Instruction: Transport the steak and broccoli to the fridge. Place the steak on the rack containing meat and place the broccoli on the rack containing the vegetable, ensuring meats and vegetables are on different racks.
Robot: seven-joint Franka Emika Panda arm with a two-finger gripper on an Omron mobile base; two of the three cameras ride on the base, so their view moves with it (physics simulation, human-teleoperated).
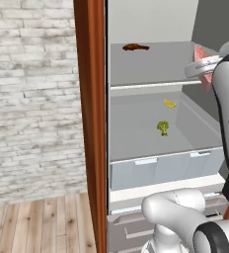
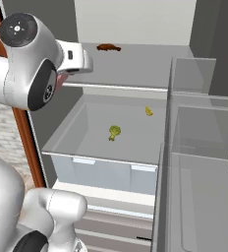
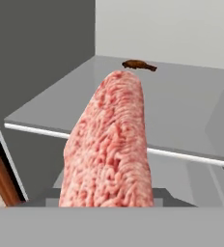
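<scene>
1 steak (image 3: 109,144) pinched in the end effector (image 3: 106,205), before the upper fridge shelf (image 3: 181,106).

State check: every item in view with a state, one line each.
fridge: door open
steak: held in the gripper, in front of the upper shelf
gripper: shut on the steak
broccoli: lying on the lower shelf
yellow vegetable: lower shelf, behind broccoli
brown meat: upper shelf, at the back

A whitewashed brick wall (image 1: 30,99) fills the left side of the room, its pale bricks laid in uneven courses. Below it runs a light wooden plank floor (image 1: 42,225), the boards running away from the wall. Lighting is flat and even.
</scene>
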